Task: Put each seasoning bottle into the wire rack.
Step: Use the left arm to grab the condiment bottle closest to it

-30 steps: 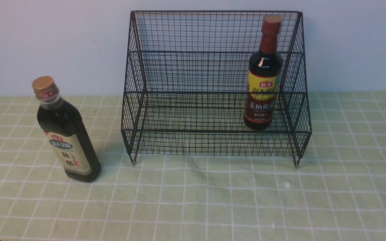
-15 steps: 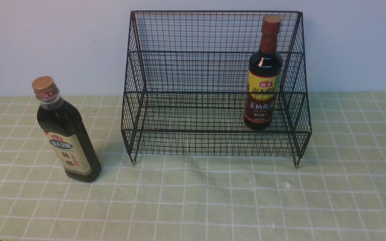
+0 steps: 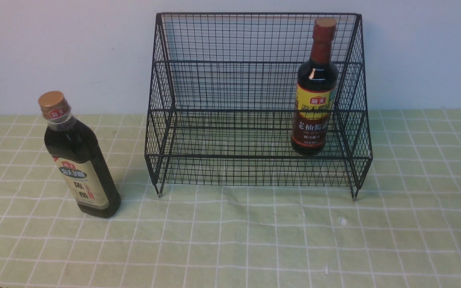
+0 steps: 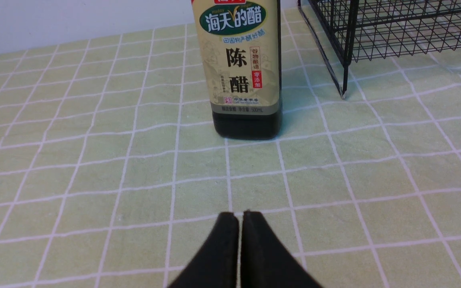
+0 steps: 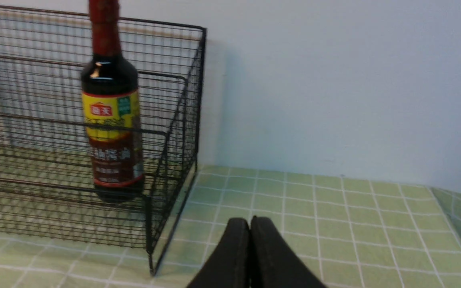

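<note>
One bottle racked, one to go.
Soy sauce btl (image 3: 314, 108) upright in wire rack's (image 3: 230, 80) lower tier; vinegar btl (image 3: 80, 168) on counter (image 3: 254, 240) left of it, lined up w/ left fingers (image 4: 222, 248) for pickup; those and right fingers (image 5: 234, 248) pressed together, empty.

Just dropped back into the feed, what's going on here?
Nothing is held. The red-capped bottle stands upright in the wire rack, at its right end. The gold-capped bottle stands outside, on the tablecloth left of the rack. The left pincer, shut and empty, faces that bottle with a gap between; the right pincer is shut and empty too.
</note>
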Action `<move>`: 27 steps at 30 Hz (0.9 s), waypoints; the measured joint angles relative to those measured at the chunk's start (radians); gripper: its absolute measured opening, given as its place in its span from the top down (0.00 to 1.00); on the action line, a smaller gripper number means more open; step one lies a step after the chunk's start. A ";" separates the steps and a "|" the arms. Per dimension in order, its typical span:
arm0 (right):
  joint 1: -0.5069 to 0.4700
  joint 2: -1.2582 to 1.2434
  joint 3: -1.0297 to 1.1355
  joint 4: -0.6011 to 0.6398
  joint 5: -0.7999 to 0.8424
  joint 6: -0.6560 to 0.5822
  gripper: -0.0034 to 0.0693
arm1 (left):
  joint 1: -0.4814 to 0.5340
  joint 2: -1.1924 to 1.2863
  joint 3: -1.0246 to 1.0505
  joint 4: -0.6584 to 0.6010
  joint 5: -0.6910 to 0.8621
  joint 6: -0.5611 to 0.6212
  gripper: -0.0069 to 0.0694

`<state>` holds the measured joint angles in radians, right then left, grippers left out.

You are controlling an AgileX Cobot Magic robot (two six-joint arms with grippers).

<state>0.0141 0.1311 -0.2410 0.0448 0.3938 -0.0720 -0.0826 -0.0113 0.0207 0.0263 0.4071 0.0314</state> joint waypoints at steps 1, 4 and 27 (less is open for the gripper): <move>-0.004 -0.005 0.023 0.000 -0.007 0.000 0.97 | 0.000 0.000 0.000 0.000 0.000 0.000 0.92; -0.039 -0.096 0.201 0.000 -0.087 0.000 0.97 | 0.000 0.000 0.000 0.000 0.000 0.000 0.92; -0.046 -0.143 0.263 0.000 -0.017 0.000 0.97 | 0.000 0.000 0.000 0.000 0.000 0.000 0.92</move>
<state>-0.0320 -0.0118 0.0224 0.0448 0.3766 -0.0720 -0.0826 -0.0113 0.0207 0.0263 0.4071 0.0314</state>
